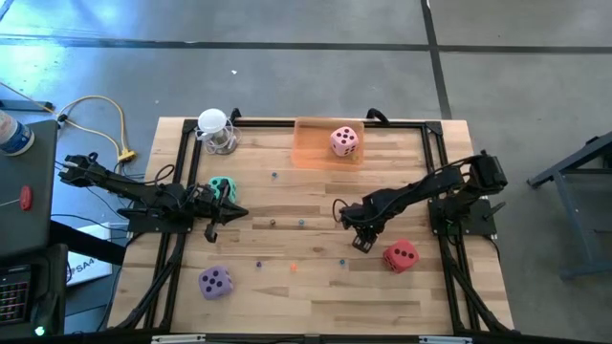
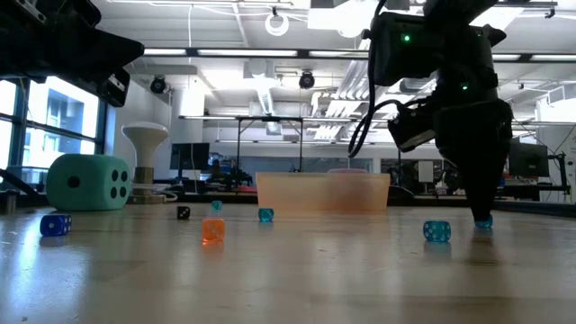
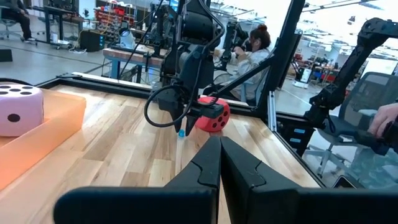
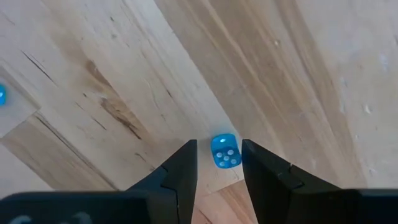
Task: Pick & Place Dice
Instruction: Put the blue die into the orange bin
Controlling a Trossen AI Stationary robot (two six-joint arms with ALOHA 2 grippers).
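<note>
The pink die [image 1: 344, 141] lies in the orange tray [image 1: 311, 151] at the far edge. The teal die [image 1: 220, 186] rests on the table beside my left gripper [image 1: 239, 212], which is shut on nothing [image 3: 219, 142]. The purple die [image 1: 215, 282] sits near the near-left corner, and the red die [image 1: 401, 256] just right of my right gripper [image 1: 361, 239]. That gripper points down, open. Its fingers [image 4: 218, 144] stand on either side of a tiny blue die [image 4: 225, 152] on the wood, with narrow gaps.
Several tiny dice are scattered over the middle of the table, blue [image 2: 436, 231], orange [image 2: 212, 231] and black [image 2: 184, 212]. A white round object on a stand [image 1: 215, 129] is at the far-left corner. A black frame [image 1: 435, 143] rims the table. People sit beyond the table [image 3: 258, 43].
</note>
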